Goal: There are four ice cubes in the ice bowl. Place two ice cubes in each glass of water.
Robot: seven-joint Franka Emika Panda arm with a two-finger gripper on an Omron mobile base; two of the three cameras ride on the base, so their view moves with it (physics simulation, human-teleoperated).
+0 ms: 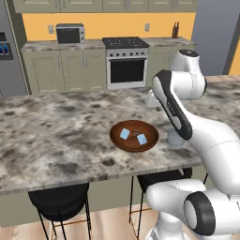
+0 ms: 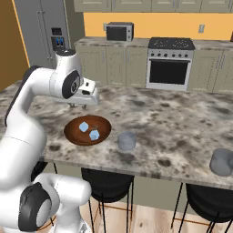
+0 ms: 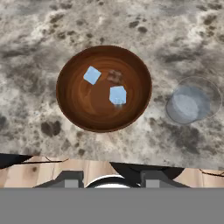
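No readable text, labels or numbers anywhere.

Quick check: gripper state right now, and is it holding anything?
Gripper: hangs above the bowl; open or shut cannot be told, and no ice cube is visible between its fingers.

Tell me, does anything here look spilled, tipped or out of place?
Nothing stands out. The ice bowl sits flat on the counter with four ice cubes inside. Both glasses stand upright, and nothing is spilled.
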